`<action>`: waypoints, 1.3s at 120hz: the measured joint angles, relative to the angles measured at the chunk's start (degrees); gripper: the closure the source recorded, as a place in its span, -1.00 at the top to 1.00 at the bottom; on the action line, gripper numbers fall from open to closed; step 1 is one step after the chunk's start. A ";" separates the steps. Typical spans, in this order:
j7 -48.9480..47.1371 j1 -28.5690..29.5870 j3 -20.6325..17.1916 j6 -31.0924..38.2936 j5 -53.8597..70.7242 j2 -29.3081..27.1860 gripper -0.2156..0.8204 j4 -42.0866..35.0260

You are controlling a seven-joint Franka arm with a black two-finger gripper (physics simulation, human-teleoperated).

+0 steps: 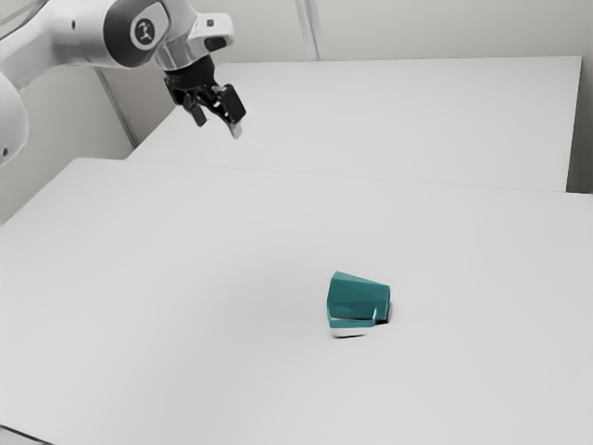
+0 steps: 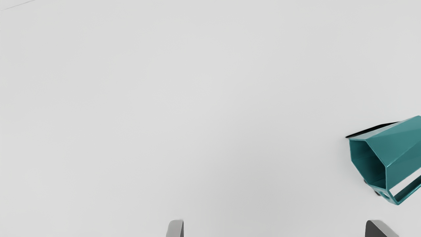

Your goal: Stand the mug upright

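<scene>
**Teal Faceted Mug (image 1: 359,300) Lies on Its Side**

From the exterior view, it rests on the white table (image 1: 185,306), mouth toward that view's left, long axis roughly crosswise. The black two-finger gripper (image 1: 219,124) hangs well apart, toward the upper left. A round emblem (image 1: 143,32) marks the arm (image 1: 83,35); I can read no words.

In the wrist view, the jaws stand wide and empty, the mug out past one fingertip, slanting.

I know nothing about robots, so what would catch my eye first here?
The teal mug stands out most, lying on its side on the pale table, its mouth toward the exterior view's left. Next comes the white arm, reaching in from that view's upper left, its black gripper open and raised well above the table.
</scene>
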 joint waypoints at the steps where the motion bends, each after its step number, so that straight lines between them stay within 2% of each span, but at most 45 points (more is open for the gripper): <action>1: 0.10 0.00 0.03 -0.17 0.03 0.01 0.58 0.01; 17: 1.45 -0.66 0.19 -1.75 0.30 -0.10 0.58 -0.61; 25: 1.56 -1.03 0.14 -0.46 0.00 -1.60 0.58 -5.17; 47: 1.19 -1.60 0.11 9.97 -7.25 -5.96 0.58 -22.89; 68: -1.05 -1.83 0.11 19.71 -12.19 -5.76 0.58 -30.46; 92: -3.25 -0.12 -1.93 29.90 -25.32 -0.22 0.58 -32.00; 114: -4.56 -7.06 -2.43 37.99 -37.09 5.72 0.57 -30.27; 129: -5.26 -7.72 -3.80 40.77 -41.22 5.99 0.57 -31.04; 156: -6.17 -7.84 -4.99 43.01 -44.76 4.48 0.55 -36.95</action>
